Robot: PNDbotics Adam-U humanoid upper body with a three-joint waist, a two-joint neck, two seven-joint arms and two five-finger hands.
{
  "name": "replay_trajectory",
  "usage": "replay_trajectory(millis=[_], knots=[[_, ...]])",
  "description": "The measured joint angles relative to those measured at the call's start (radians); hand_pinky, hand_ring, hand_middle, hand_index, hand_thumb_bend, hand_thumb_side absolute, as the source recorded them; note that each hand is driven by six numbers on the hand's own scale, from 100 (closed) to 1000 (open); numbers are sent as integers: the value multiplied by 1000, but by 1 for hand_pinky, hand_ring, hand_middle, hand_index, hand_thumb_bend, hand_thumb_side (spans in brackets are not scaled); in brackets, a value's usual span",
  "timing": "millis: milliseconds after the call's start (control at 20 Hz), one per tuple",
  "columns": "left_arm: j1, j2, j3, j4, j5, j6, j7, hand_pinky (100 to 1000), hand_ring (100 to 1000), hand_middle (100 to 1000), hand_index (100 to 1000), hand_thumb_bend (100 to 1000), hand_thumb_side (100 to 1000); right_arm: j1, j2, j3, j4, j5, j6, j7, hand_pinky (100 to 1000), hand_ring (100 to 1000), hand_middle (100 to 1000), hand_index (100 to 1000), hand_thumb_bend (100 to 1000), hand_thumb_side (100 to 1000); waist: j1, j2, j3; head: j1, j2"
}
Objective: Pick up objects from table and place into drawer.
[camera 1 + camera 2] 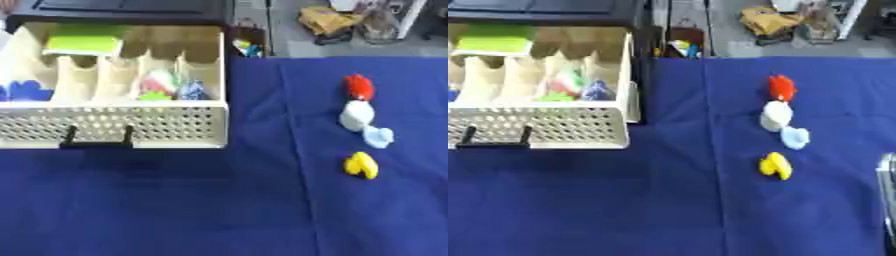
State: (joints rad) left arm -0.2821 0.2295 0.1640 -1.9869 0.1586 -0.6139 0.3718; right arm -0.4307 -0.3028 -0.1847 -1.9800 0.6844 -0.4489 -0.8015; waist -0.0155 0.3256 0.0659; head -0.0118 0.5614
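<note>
The drawer [114, 120] stands pulled open at the far left of the table [175, 210], and it already holds several things: a flat green piece [83, 45] at its far end, something blue [26, 91] at the left, and a small cluster of red, green and blue items [171, 85] in a right-hand compartment. So part of the job looks done.

Four objects remain on the right of the table, lined up from far to near: a red one [358, 86], a white one [356, 115] just beside it, a pale blue one [378, 137] touching the white, and a yellow one [361, 165] a little apart.

The drawer is cream plastic with scalloped dividers, a perforated front and a dark handle [98, 140]. The table wears a smooth dark blue cloth. The loose objects are small, rounded and look like glossy plastic.

A grey edge [888, 200] shows at the right border of the right eye view, possibly the right arm; whether that robot hand is spread or curled cannot be told. The left robot hand is out of sight.
</note>
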Motion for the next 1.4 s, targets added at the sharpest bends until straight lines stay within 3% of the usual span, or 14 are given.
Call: replay_trajectory(millis=[200,450,800,1150,1200,1400], knots=[[0,1,0,0,5,1,1,399,553,616,821,252,988,-2,-1,3,0,-2,0,0,594,667,607,713,122,781,-3,-6,1,-1,6],[2,13,0,0,10,1,1,401,554,616,821,251,988,-14,-58,53,0,-14,5,4,651,735,587,784,237,829,-12,-19,2,-14,31],[18,35,-1,0,19,2,-3,402,554,616,821,251,988,-125,-203,199,92,19,76,75,674,749,557,789,314,849,-25,-42,1,-20,53],[27,41,-3,0,25,6,-11,400,554,616,820,252,989,-251,-350,352,240,107,163,163,674,753,559,800,342,849,-29,-51,-2,-27,53],[27,42,-5,0,26,6,-12,400,554,616,821,252,989,-266,-372,374,262,117,177,176,675,754,563,806,381,896,-29,-54,1,-29,53],[28,43,-10,0,30,7,-19,399,555,616,820,254,988,-323,-459,464,349,143,231,231,676,752,575,811,373,896,-29,-59,11,-40,53]])
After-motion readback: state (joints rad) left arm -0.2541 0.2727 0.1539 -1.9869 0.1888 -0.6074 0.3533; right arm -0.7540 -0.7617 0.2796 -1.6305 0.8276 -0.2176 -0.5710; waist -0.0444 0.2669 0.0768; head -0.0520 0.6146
